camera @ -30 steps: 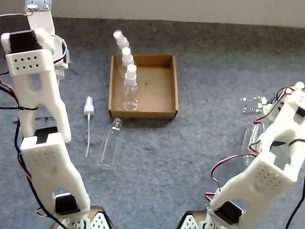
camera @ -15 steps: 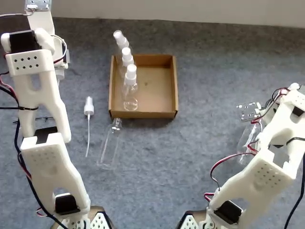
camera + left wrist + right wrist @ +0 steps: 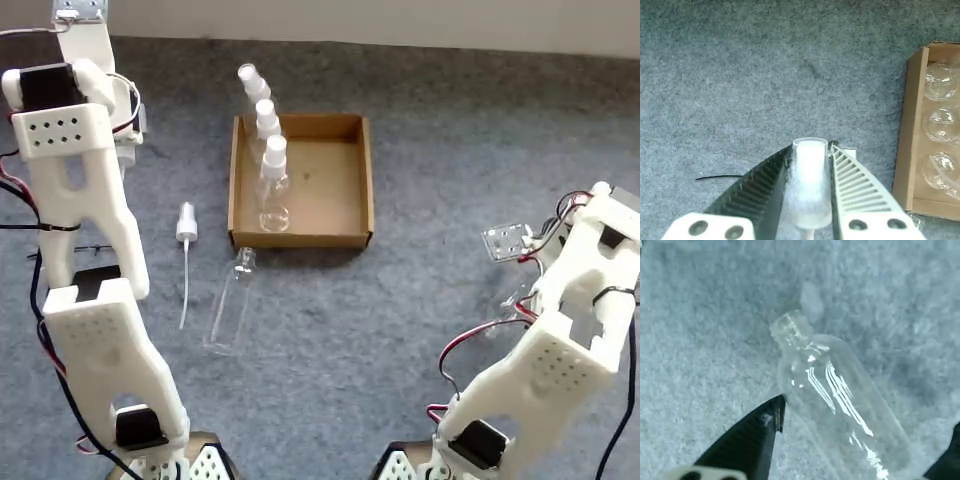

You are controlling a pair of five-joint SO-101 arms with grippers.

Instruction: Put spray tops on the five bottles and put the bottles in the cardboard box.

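Note:
My left gripper (image 3: 810, 148) is shut on a white spray top (image 3: 809, 180), held over the carpet left of the cardboard box (image 3: 352, 190). Three capped bottles (image 3: 270, 180) lean along the box's left wall, and their round bases (image 3: 940, 120) show in the left wrist view. An uncapped clear bottle (image 3: 231, 300) lies on the carpet in front of the box, with a loose spray top (image 3: 186, 224) and its tube beside it. At the right, my right gripper (image 3: 865, 425) is open around another uncapped clear bottle (image 3: 840, 390), neck pointing away from the wrist.
Grey carpet (image 3: 420, 120) covers the table. The left arm's white links (image 3: 80, 200) stand tall along the left side, and the right arm (image 3: 570, 340) fills the near right corner. Open carpet lies between the box and the right arm.
The right gripper has swung left toward the box and down around the clear bottle, which lies on the carpet. The left arm has stayed still.

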